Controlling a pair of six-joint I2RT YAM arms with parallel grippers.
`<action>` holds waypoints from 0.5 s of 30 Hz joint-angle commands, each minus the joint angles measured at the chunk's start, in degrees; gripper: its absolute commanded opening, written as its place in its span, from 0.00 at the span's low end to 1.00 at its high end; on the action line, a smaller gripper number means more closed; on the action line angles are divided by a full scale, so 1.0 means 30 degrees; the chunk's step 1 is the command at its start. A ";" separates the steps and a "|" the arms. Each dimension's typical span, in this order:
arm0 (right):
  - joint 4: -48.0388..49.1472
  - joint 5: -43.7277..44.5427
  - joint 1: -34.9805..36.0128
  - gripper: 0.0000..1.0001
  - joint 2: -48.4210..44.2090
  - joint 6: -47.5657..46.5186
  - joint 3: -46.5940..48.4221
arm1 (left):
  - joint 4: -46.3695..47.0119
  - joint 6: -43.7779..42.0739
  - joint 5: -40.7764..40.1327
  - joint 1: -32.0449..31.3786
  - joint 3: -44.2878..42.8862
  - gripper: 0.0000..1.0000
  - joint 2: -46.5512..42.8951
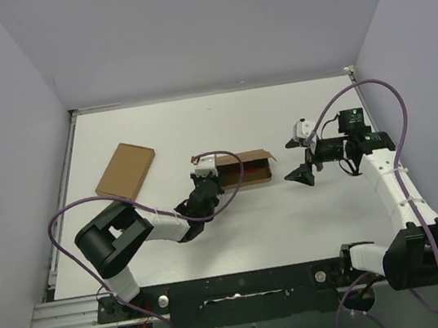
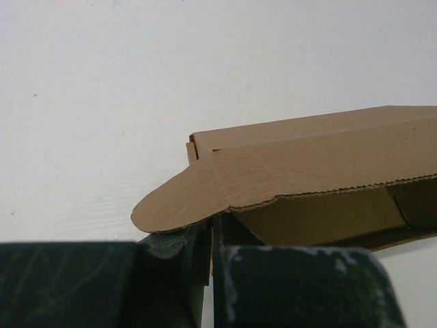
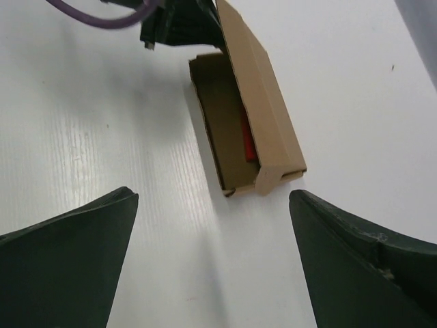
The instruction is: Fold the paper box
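1. We are working over a white table, boxed in by pale lilac walls.
2. The paper box is lying mid-table, lid ajar, a red block inside.
3. Our left gripper is pinching the box's left end flap, fingers nearly together.
4. Our right gripper is hovering just right of the box, fingers spread wide.
5. A flat cardboard rectangle is lying well to the left.

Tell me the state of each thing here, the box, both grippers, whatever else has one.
paper box: lid partly open, not folded shut
red block: inside the paper box
left gripper: shut on the paper box's end
right gripper: open, apart from the paper box
cardboard rectangle: lying flat, untouched
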State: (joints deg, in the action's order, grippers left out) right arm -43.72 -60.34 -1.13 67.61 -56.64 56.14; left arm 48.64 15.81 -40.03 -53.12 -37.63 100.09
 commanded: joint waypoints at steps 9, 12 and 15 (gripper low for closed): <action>-0.0385 -0.2119 0.3474 0.98 0.1572 -0.4153 0.2964 | -0.0266 -0.0283 0.0042 -0.0135 -0.0488 0.00 -0.0819; -0.3074 -0.1985 0.3765 0.99 0.2440 -0.7147 0.4217 | -0.0249 -0.0336 0.0043 -0.0149 -0.0497 0.00 -0.0846; -0.4606 -0.1301 0.4039 0.92 0.3012 -0.8502 0.5220 | -0.0247 -0.0378 0.0013 -0.0151 -0.0466 0.00 -0.0862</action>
State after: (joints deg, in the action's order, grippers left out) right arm -50.30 -63.64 9.89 75.44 -71.96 66.87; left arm 48.16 15.35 -40.03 -53.17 -37.65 100.09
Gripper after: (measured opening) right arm 0.966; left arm 0.010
